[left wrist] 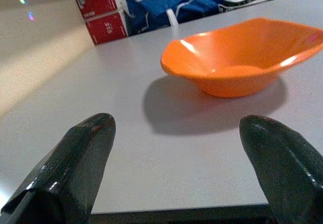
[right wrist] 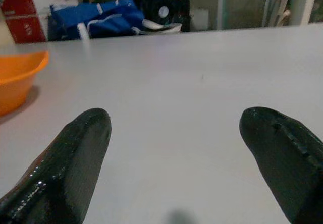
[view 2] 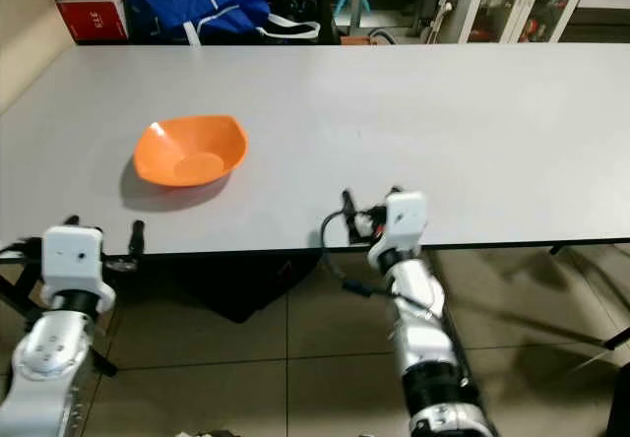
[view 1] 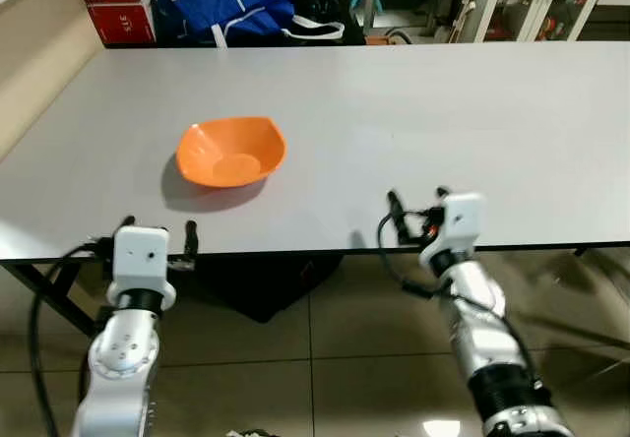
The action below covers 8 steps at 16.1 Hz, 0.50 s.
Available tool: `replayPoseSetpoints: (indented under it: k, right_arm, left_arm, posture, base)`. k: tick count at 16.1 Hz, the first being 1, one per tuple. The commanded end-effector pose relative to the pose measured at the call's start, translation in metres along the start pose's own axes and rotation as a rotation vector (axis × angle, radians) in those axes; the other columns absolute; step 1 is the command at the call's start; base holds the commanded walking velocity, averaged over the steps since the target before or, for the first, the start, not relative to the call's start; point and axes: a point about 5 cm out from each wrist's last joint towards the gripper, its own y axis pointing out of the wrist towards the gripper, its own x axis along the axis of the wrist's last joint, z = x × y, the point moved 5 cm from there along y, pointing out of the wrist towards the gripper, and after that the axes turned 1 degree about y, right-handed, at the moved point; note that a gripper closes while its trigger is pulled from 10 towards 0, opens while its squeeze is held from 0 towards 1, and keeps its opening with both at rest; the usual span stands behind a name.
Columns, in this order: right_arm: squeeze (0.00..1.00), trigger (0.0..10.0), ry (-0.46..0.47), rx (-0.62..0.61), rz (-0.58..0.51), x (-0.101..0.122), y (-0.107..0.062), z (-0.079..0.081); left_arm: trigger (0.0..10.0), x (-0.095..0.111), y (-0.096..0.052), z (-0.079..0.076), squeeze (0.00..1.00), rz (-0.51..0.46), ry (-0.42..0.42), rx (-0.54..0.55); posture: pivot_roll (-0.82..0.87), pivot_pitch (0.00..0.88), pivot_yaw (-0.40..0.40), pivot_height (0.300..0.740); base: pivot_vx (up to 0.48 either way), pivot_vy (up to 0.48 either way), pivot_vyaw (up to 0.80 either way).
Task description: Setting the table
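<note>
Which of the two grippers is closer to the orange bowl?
The left gripper, at the near table edge right in front of the orange bowl. The right gripper sits further along the edge, off to the side.

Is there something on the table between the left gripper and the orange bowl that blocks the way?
Nothing visible does. The left gripper is open at the near table edge, and the orange bowl sits ahead of it, slightly toward the right. Between them lies only bare grey table and the bowl's shadow.
</note>
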Motion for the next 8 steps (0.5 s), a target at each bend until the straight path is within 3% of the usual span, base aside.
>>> replayPoseSetpoints:
  k: [1, 4, 7, 8]
  right_arm:
    - [0.00, 10.0, -0.005, -0.004, -0.011, 0.001, 0.000, -0.001]
    - [0.00, 10.0, -0.038, -0.020, 0.005, -0.001, 0.003, 0.000]
    - [0.00, 10.0, -0.027, -0.009, 0.009, -0.002, 0.004, 0.002]
    - [0.00, 10.0, 0.006, 0.003, 0.008, -0.001, 0.005, 0.005]
  left_arm:
    - [10.0, 0.001, 0.003, 0.000, 0.00, -0.008, -0.009, 0.009]
    - [10.0, -0.003, 0.008, -0.021, 0.00, 0.044, -0.112, -0.090]
    - [10.0, 0.000, 0.010, -0.027, 0.00, 0.061, -0.175, -0.104]
    - [10.0, 0.003, 0.009, -0.027, 0.00, 0.060, -0.236, -0.099]
  posture:
    - [-0.07, 0.000, 0.044, 0.740]
    - [-0.07, 0.000, 0.043, 0.740]
    - [-0.06, 0.000, 0.038, 0.740]
    - [-0.06, 0.000, 0.036, 0.740]
  base:
    - [0.000, 0.000, 0.00]
    - [0.000, 0.000, 0.00]
    - [0.000, 0.000, 0.00]
    - [0.000, 0.000, 0.00]
